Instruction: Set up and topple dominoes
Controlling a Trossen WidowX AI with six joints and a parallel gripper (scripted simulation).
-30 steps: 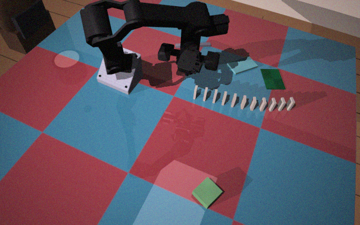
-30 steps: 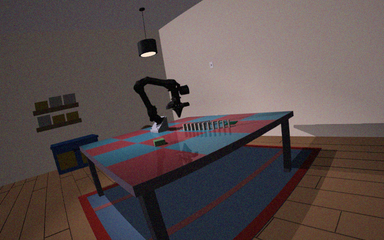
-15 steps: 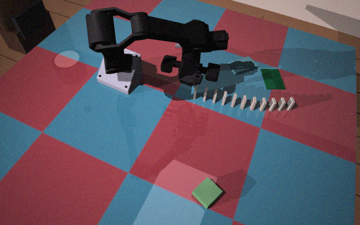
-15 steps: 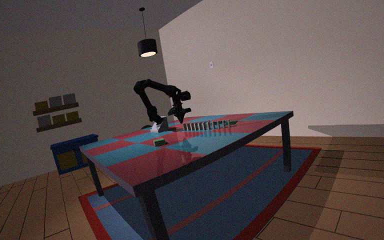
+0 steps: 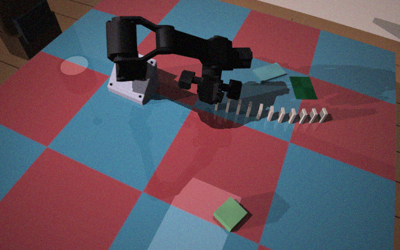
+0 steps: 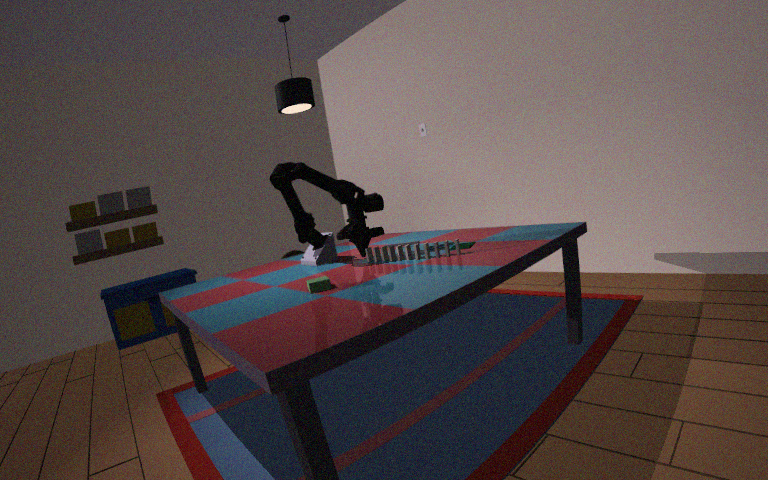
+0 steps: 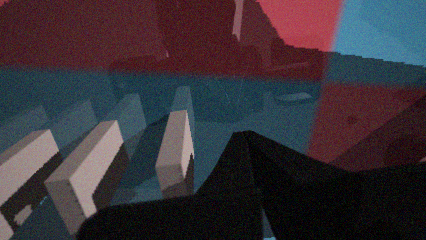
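A row of several white dominoes (image 5: 270, 113) (image 6: 413, 251) stands upright on the checkered table (image 5: 72, 173), running from the middle toward the right. My gripper (image 5: 212, 99) (image 6: 364, 250) (image 7: 242, 140) is shut and empty. It is low over the table at the row's left end. The end domino (image 5: 216, 107) (image 7: 175, 147) stands just left of my fingertips in the wrist view, very close. I cannot tell if they touch. Several more dominoes (image 7: 87, 167) follow it.
A light blue flat tile (image 5: 269, 71) and a dark green flat tile (image 5: 302, 87) lie behind the row. A light green block (image 5: 230, 213) (image 6: 318, 284) lies near the front edge. The arm's white base (image 5: 132, 85) stands to the left.
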